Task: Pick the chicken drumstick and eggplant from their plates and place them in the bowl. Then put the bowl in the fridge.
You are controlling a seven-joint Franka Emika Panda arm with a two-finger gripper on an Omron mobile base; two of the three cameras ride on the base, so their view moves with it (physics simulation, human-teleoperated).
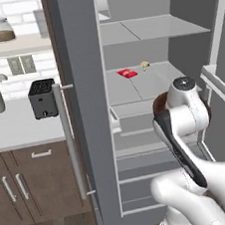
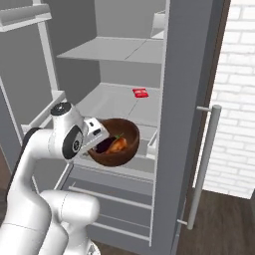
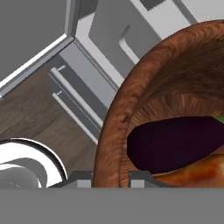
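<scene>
Nearby, a red packet (image 2: 140, 92) lies behind the bowl (image 2: 127, 149) — fridge (image 2: 172, 119) shelf.

No readable text in any view.
Red packet (image 1: 127, 73) on the fridge (image 1: 92, 112) shelf: too small & blurred, no print can be made out. Jar (image 1: 2, 29) on the wall shelf, toaster (image 1: 43, 98) on the counter (image 1: 11, 130), wooden bowl (image 2: 115, 142): plain surfaces, no labels, brands, nos. or signs legible.
</scene>
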